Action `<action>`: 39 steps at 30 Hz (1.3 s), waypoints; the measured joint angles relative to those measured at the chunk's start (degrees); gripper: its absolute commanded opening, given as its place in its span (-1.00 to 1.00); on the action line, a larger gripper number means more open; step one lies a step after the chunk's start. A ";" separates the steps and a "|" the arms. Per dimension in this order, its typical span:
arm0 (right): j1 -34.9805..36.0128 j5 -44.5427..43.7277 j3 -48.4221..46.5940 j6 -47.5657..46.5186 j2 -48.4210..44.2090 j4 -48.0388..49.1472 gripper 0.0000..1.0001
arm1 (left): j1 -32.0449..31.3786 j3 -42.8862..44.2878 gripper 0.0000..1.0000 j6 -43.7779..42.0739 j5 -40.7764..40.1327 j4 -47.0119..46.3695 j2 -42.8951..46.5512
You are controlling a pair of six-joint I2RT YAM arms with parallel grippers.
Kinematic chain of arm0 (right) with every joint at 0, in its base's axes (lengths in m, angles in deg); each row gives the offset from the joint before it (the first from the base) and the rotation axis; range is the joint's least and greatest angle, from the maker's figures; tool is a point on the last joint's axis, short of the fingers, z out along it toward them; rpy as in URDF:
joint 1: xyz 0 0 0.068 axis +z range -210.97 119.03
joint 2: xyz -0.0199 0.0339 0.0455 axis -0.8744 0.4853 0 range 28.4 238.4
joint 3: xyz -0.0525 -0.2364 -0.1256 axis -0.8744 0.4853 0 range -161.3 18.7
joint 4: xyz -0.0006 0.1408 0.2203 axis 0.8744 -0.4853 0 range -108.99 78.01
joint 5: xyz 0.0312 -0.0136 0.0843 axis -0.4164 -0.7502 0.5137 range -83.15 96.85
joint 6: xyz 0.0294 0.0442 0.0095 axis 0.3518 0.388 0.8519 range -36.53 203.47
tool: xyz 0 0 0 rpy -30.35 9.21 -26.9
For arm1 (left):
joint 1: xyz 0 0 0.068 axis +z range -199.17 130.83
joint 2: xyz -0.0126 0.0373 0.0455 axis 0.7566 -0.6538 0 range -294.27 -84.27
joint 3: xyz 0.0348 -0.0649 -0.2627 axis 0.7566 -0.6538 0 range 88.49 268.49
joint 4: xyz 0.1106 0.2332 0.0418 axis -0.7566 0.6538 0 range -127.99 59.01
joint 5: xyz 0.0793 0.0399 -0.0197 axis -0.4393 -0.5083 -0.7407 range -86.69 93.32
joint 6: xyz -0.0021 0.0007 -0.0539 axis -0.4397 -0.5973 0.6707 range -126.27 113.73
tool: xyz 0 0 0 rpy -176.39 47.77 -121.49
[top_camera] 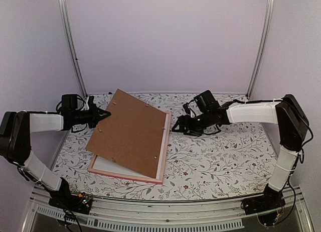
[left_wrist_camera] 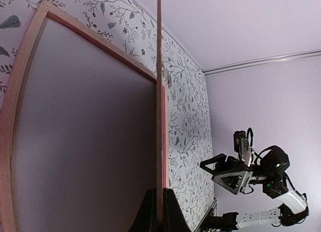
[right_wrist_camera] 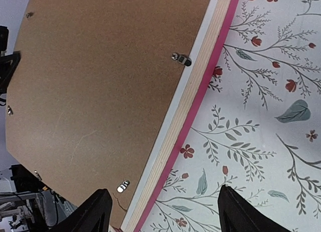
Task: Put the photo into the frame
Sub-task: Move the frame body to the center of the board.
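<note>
The pink frame (top_camera: pixel 164 150) lies flat on the floral table. A brown hardboard backing (top_camera: pixel 133 134) slants over it, its left side raised and its right side down on the frame. My left gripper (top_camera: pixel 106 113) is shut on the backing's raised left edge (left_wrist_camera: pixel 159 91), which runs between the fingers (left_wrist_camera: pixel 173 214). My right gripper (top_camera: pixel 176 126) hovers open just right of the frame's right rail (right_wrist_camera: pixel 200 96), its fingertips (right_wrist_camera: pixel 235 207) over the tablecloth. The photo is hidden from every view.
A white surface (top_camera: pixel 106 164) shows inside the frame under the raised backing. Small metal clips (right_wrist_camera: pixel 180 58) sit along the backing's edges. Lilac walls and two metal posts (top_camera: pixel 72 46) enclose the floral tablecloth (top_camera: pixel 220 156).
</note>
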 measured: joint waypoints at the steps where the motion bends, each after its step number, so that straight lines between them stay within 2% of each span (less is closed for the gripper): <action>1: 1.40 -1.40 -1.95 -0.02 2.01 -0.24 0.51 | 0.00 0.00 -1.00 -0.13 -0.04 0.02 0.00; 9: 9.75 -13.03 -15.63 0.37 15.80 -6.45 0.35 | -0.17 0.00 -1.00 -0.55 -0.15 0.35 0.15; 14: 12.09 -18.18 -18.51 0.70 20.22 -9.31 0.17 | -0.22 0.00 -1.00 -0.98 -0.15 0.42 0.15; 25: 12.48 -24.68 -19.52 1.84 20.96 -11.06 -0.21 | -0.26 0.00 -1.00 -1.88 -0.24 0.63 0.15; 32: 12.63 -25.53 -18.82 1.86 20.63 -10.71 -0.30 | -1.38 0.13 -1.00 -2.19 -1.53 1.18 0.52; 39: 12.13 -26.99 -12.98 1.84 16.52 -10.05 -0.30 | -5.22 -0.42 -1.00 -0.83 -4.07 1.18 2.60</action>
